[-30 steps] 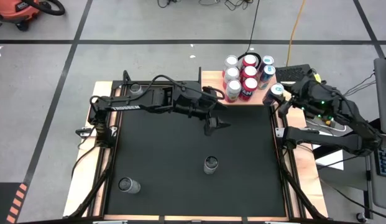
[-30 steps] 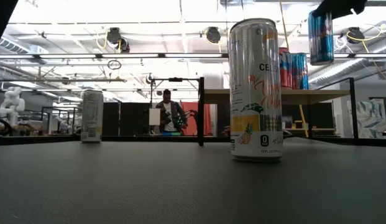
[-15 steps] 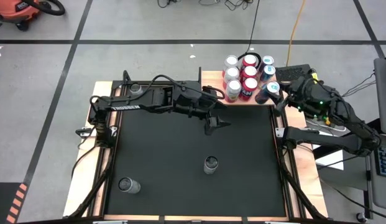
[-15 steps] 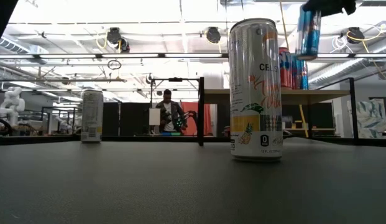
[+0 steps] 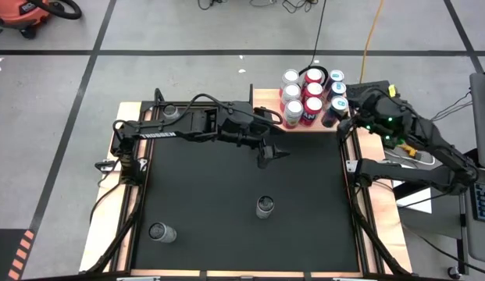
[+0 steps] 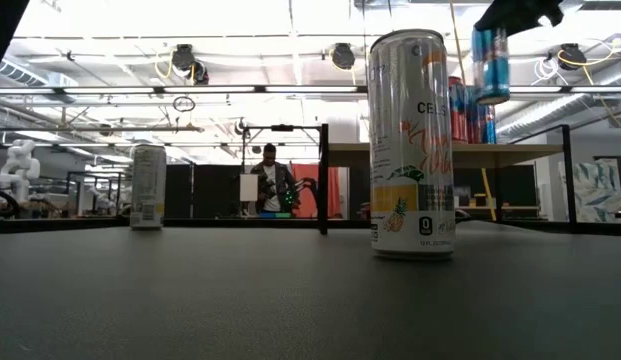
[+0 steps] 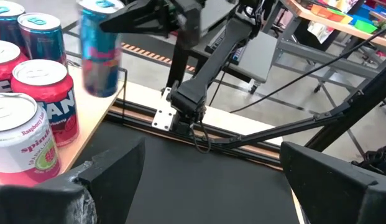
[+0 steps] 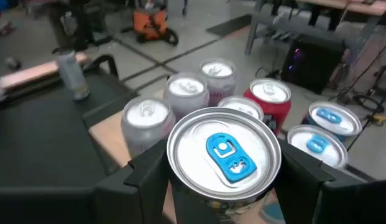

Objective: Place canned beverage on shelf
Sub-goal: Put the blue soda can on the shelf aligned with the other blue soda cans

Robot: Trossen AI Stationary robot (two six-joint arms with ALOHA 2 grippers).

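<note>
Low view puts a tall pale can (image 6: 411, 143) nearest, upright on the black table (image 6: 290, 300), with a second pale can (image 6: 148, 186) farther back and, beyond both, the shelf (image 6: 510, 150) on its black frame; a person (image 6: 272, 180) stands in the room behind. Above the shelf's near edge hangs the blue can (image 6: 490, 65), upright, long axis vertical, its base clear of the board and not yet set down. The right gripper (image 5: 345, 117) is clamped on it from the sides, as the right wrist view confirms: the silver lid with a blue tab (image 8: 224, 152) sits between the dark fingers (image 8: 146, 171), with the stocked cans just past it. From the high view, the blue can (image 5: 336, 107) is at the shelf's right front corner, just beside the cluster already standing there, three red cans (image 5: 313, 101), silver ones (image 5: 291, 94) and two more blue ones (image 5: 337, 82). So the open board lies straight below and slightly inward from the held can; I judge the coming move to be a short vertical lowering, keeping the can plumb and off its neighbours. The left wrist view shows it as blue with a pink band (image 7: 99, 53), blurred, with a red can (image 7: 46, 99) close by. The left gripper (image 5: 272, 154) waits over the table in front of the shelf, fingers apart, holding nothing; the right arm is the nearer one.
</note>
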